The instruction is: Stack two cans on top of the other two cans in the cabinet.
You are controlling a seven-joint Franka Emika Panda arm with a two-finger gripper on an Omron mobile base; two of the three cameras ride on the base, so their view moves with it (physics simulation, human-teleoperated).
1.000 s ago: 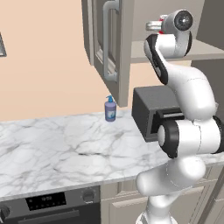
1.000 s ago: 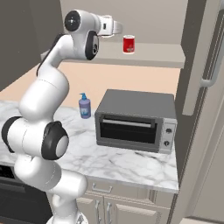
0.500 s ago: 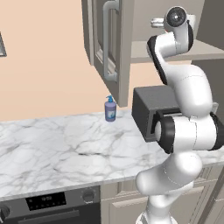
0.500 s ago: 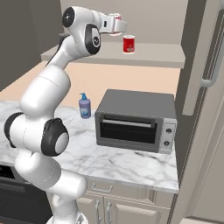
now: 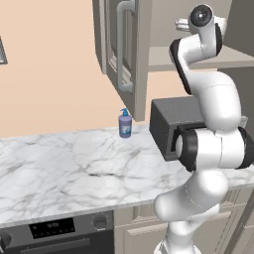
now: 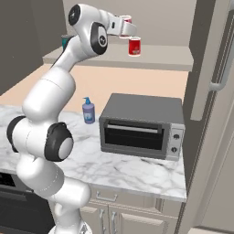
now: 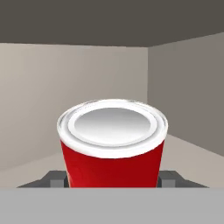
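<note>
Gripper (image 6: 126, 26) at top centre of right base view, clamped on a red can (image 7: 113, 143) w/ fingers either side. Second can (image 6: 134, 46) stands on cabinet shelf (image 6: 160, 57) just below-right. Soap bottle (image 6: 88, 111) beside toaster oven (image 6: 141, 126), mid-frame.

Over the last second the arm swung its hand further into the cabinet (image 6: 183, 57), carrying the gripper (image 6: 129, 28) from a position left of the standing can (image 6: 134, 46) to one close above it. The held can (image 7: 113, 142), gripped between the fingers (image 7: 54, 178), travelled with the hand. The upper arm link rose and straightened.
</note>
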